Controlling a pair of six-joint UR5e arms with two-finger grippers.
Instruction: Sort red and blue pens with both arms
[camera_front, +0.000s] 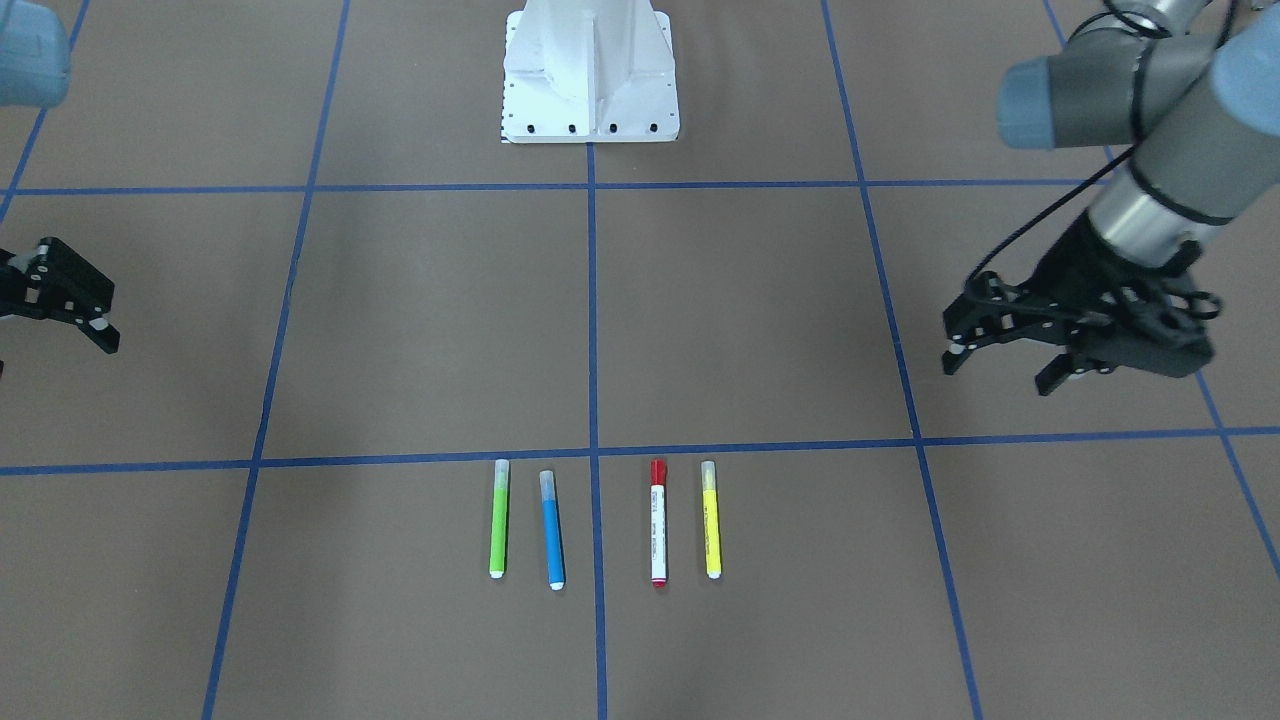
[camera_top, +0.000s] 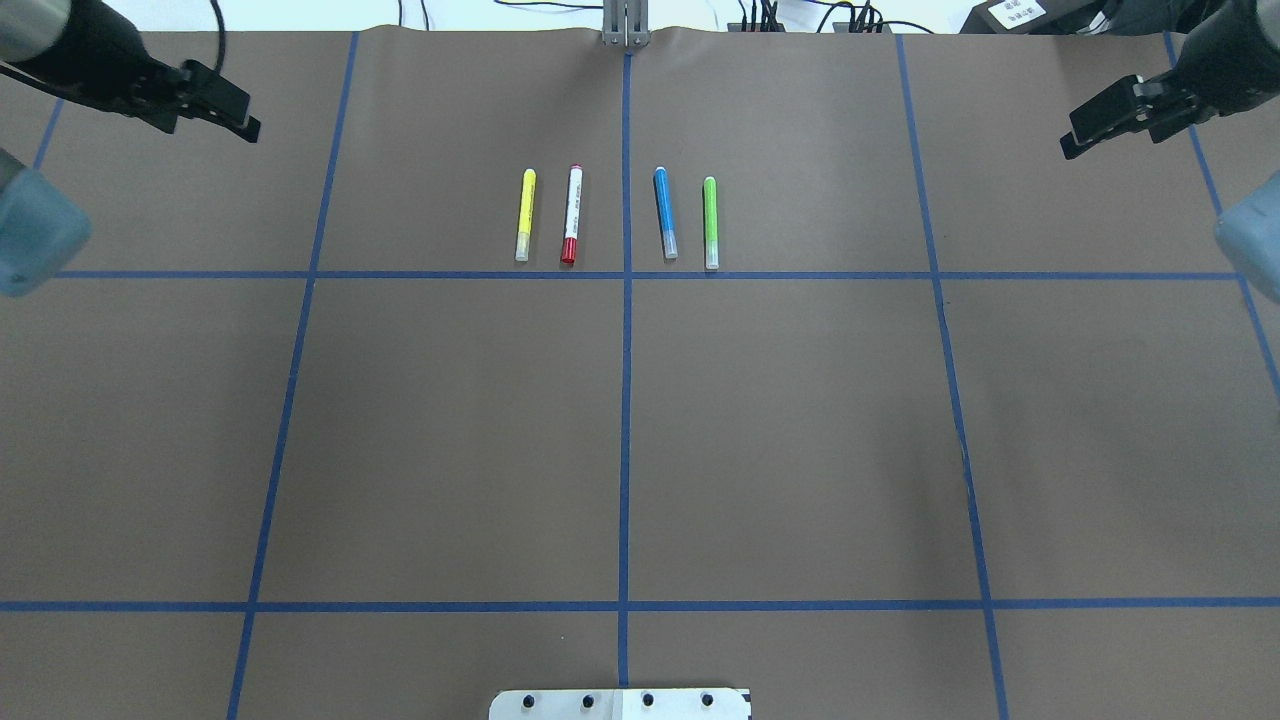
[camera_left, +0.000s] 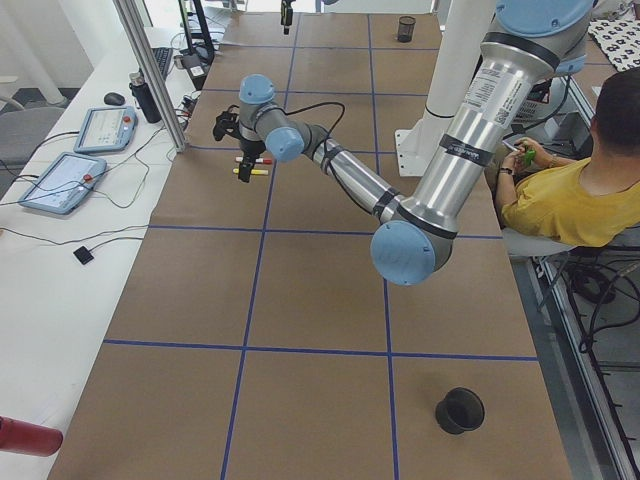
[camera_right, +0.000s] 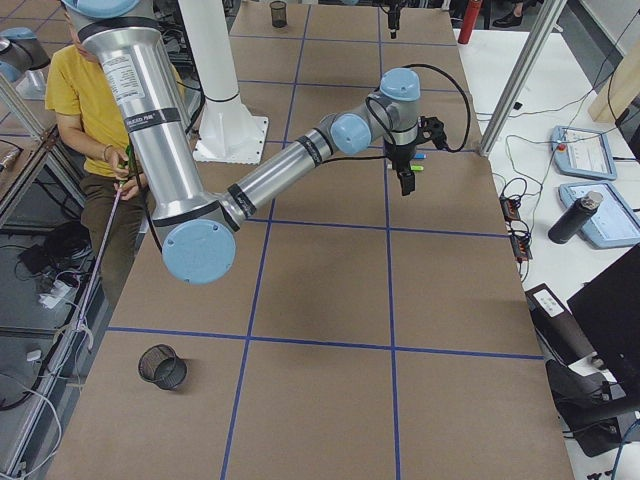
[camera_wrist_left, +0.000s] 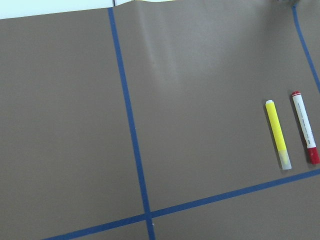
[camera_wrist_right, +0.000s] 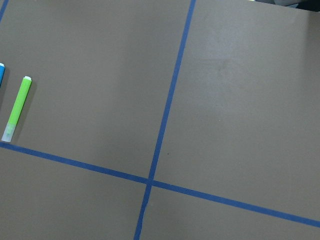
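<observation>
One red pen (camera_front: 658, 535), one blue pen (camera_front: 552, 540), one green marker (camera_front: 498, 525), one yellow marker (camera_front: 711, 525), two arms (camera_left: 345, 178) (camera_right: 290, 160), two black cups (camera_left: 460, 410) (camera_left: 405, 28)

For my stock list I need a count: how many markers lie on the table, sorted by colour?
Yellow marker: 1
Red-capped white marker: 1
Blue marker: 1
Green marker: 1
Total: 4

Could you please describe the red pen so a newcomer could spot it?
On the brown table, four markers straddle the centre tape line. In the overhead view the red pen is second from left, beside the yellow marker. It alone has a white barrel and red cap.
</observation>
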